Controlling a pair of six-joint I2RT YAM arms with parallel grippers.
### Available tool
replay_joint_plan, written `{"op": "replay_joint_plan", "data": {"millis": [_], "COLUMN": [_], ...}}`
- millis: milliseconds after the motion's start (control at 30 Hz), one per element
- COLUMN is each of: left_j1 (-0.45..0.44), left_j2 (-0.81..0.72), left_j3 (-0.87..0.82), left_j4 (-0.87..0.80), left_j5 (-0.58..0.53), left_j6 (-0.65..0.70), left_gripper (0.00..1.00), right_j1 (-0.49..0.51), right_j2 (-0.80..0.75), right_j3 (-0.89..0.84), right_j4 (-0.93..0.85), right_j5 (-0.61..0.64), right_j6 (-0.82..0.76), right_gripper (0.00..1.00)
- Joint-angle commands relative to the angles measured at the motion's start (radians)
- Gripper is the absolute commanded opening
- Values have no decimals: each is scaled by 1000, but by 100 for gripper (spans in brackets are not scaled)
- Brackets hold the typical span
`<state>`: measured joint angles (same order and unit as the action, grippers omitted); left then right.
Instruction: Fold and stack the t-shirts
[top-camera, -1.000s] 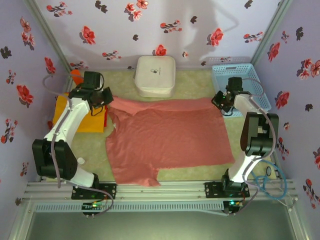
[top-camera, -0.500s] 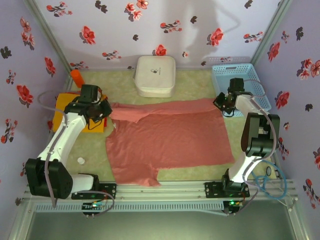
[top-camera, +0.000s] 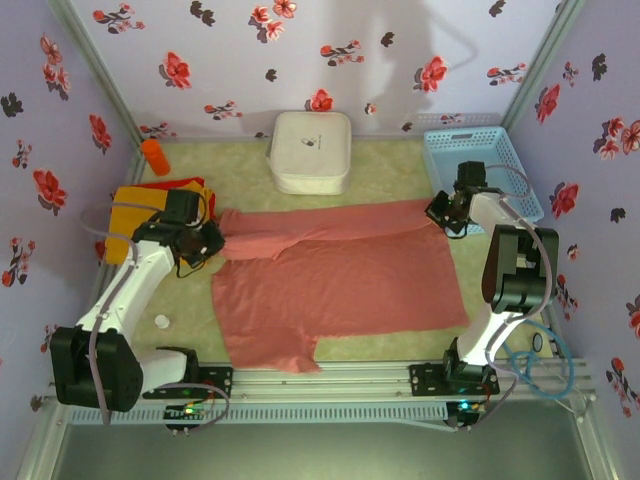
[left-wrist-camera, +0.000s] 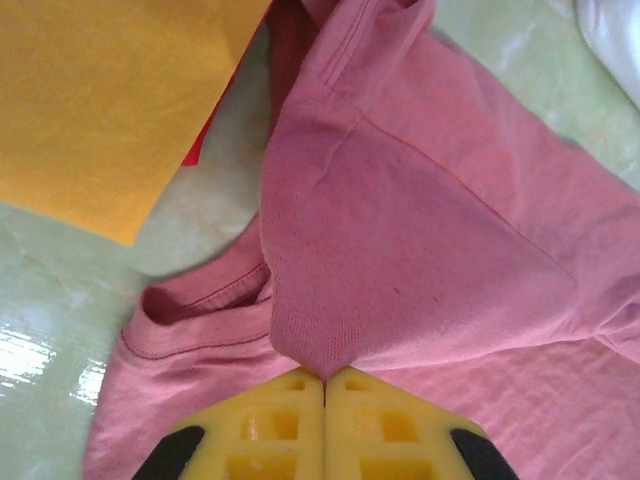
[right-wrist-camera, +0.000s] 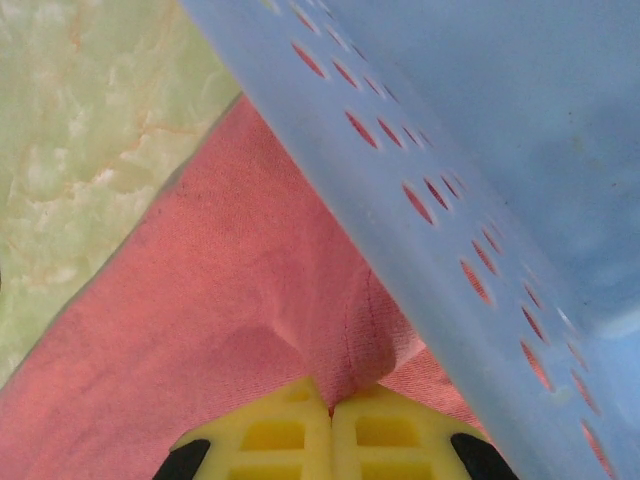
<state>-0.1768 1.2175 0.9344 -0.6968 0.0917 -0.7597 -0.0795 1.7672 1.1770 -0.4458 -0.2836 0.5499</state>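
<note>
The pink t-shirt (top-camera: 340, 280) lies flat on the middle of the worktop (top-camera: 400, 165). Its 12 o'clock edge now folds over — the left pincer (top-camera: 208, 240), shut on the sleeve, has pulled it toward 6. The right pincer (top-camera: 440, 212) pinches the 2 o'clock corner. The first fold has begun.

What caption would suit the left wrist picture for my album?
The left gripper pinches a fold of the pink t-shirt beside the yellow-orange t-shirt.

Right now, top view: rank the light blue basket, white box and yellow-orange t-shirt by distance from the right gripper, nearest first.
1. light blue basket, just beside the right gripper, far right.
2. white box, back centre.
3. yellow-orange t-shirt, far left.
</note>
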Motion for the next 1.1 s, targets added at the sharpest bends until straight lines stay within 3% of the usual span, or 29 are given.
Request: {"op": "replay_joint_plan", "data": {"millis": [0,233,400,500,733,900,1067], "left_j1": [-5,-6,-5,-3,8,8,7], "left_j2": [-21,-9,30,37,121,268,340], "left_j3": [-29,-77,-72,-35,149,287,354], "left_j4": [-12,-11,-100,-142,-127,-104,-83], "left_j5": [9,-12,-58,-91,-93,-96,-97], "left_j6": [-24,-9,55,90,177,260,288], "left_gripper": [0,0,33,40,39,34,32], "right_j1": [-7,-6,-6,-5,31,73,117], "right_j2": [15,15,13,-4,-58,8,105], "right_j3": [-8,-14,9,23,55,114,184], "right_j4": [1,-5,-52,-58,-44,-36,-26], "right_j5": [29,29,12,-16,-20,-26,-10], "right_j6": [-7,-15,-15,-11,-2,-10,-5], "right_gripper": [0,3,24,39,51,58,59]}}
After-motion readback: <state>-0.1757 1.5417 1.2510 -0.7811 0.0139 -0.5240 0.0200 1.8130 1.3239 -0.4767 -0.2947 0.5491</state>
